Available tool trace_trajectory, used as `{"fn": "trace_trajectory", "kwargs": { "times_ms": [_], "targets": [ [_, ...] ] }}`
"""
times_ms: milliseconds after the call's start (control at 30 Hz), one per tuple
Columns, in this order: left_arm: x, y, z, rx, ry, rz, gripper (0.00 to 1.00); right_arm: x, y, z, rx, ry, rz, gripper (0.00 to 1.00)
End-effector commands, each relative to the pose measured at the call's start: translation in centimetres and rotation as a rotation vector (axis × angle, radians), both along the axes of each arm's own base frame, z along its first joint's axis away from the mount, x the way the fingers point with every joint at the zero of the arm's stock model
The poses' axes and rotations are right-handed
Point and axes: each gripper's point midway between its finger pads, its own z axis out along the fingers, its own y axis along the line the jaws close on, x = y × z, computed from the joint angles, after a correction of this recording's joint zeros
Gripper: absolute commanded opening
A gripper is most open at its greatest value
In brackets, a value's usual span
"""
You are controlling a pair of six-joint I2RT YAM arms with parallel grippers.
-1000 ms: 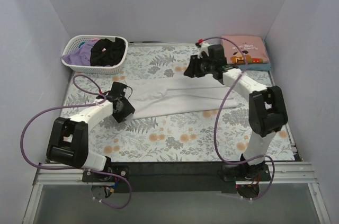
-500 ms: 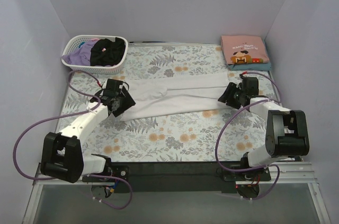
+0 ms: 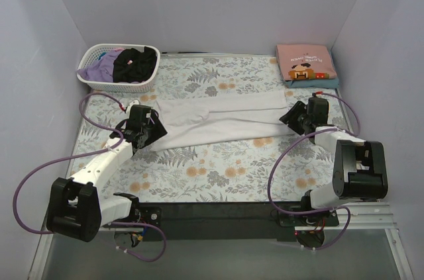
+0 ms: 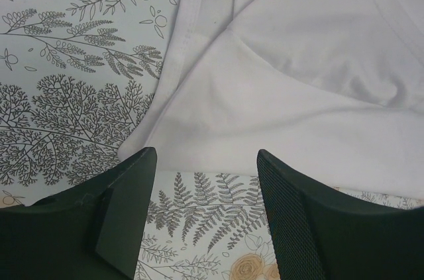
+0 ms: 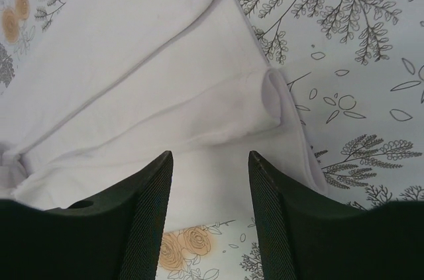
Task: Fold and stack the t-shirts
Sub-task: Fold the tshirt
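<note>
White t-shirt (image 3: 225, 118) between left gripper (image 3: 154, 129) and right gripper (image 3: 295, 116), flat on floral cloth (image 3: 218, 169) (basket (image 3: 93, 79) far-left).

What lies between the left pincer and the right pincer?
The white t-shirt, lying as a long strip, stretches from the left pincer to the right pincer; the top external view shows it.

A t-shirt (image 3: 218, 118) folded into a long strip lies flat across the middle of the worktop (image 3: 218, 174), running left to right. The left tool (image 3: 151, 129) is over its left end, the right tool (image 3: 296, 116) over its right end. A basket (image 3: 87, 79) sits in the far left corner with bundled clothes (image 3: 134, 65) in it. Folded t-shirts (image 3: 305, 63) lie stacked in the far right corner.
</note>
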Motion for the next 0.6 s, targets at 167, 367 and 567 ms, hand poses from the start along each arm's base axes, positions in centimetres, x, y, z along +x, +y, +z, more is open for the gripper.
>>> {"fn": "trace_trajectory", "kwargs": {
  "times_ms": [167, 367, 567],
  "targets": [
    [0.8, 0.1, 0.9, 0.011, -0.055, -0.006, 0.61, 2.2, -0.7, 0.8, 0.033, -0.058, -0.07, 0.53],
    [0.9, 0.2, 0.9, 0.014, -0.054, -0.002, 0.61, 2.7, -0.5, 0.3, 0.053, -0.038, -0.075, 0.48],
    [0.9, 0.2, 0.8, 0.014, -0.054, -0.004, 0.61, 3.8, -0.2, 1.6, 0.06, -0.071, -0.06, 0.29]
  ]
}}
